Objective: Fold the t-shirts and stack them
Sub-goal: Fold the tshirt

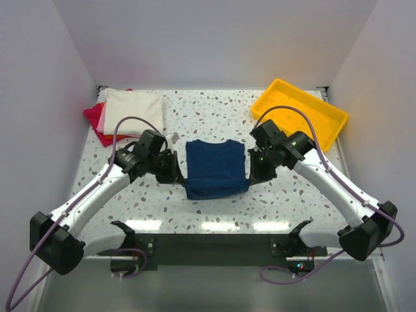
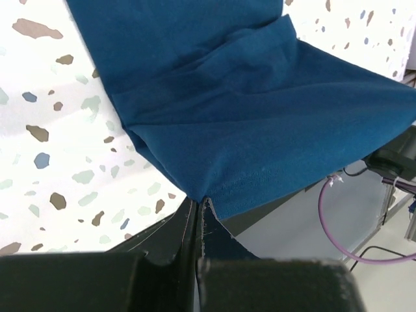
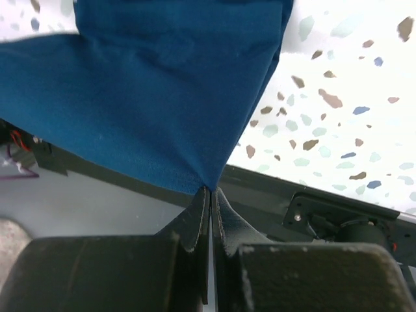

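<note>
The navy blue t-shirt (image 1: 216, 168) hangs stretched between my two grippers at the table's middle, its near edge lifted and its far part lying on the table. My left gripper (image 1: 179, 174) is shut on its left corner (image 2: 199, 195). My right gripper (image 1: 250, 174) is shut on its right corner (image 3: 209, 185). The print is hidden. The folded cream t-shirt (image 1: 135, 110) lies on top of the pink t-shirt (image 1: 101, 116) and the red t-shirt (image 1: 96, 123) at the back left.
A yellow plastic tray (image 1: 299, 112) stands at the back right. A small white scrap (image 1: 175, 137) lies on the speckled table (image 1: 214, 110) behind the left gripper. White walls close the left, back and right sides.
</note>
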Robot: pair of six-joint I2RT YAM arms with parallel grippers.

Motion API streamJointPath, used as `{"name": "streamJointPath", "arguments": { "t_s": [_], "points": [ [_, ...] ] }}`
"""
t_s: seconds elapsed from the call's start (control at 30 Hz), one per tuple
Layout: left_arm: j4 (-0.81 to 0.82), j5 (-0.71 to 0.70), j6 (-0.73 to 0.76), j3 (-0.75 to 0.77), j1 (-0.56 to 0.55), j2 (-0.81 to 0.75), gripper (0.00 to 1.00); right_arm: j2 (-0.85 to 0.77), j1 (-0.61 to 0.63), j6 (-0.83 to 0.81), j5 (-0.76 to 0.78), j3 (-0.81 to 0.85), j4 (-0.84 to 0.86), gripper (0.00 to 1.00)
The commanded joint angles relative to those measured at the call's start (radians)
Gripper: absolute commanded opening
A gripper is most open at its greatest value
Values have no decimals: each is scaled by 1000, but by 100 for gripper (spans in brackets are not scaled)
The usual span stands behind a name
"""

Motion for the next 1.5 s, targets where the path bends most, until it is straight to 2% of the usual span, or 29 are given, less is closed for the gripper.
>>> {"name": "streamJointPath", "arguments": {
  "t_s": [0.0, 0.2, 0.83, 1.47],
  "points": [
    [51, -23, 11, 51, 2, 64, 0, 19, -39, 29, 51, 11, 58, 0],
    [108, -35, 58, 108, 14, 191, 0, 98, -111, -23, 61, 27, 136, 0],
    [212, 4, 120, 356, 155, 489, 0, 379, -235, -116, 79, 309, 256, 0],
    [264, 11, 114, 513, 227, 718, 0, 669, -281, -167, 45, 471, 372, 0]
  ]
}}
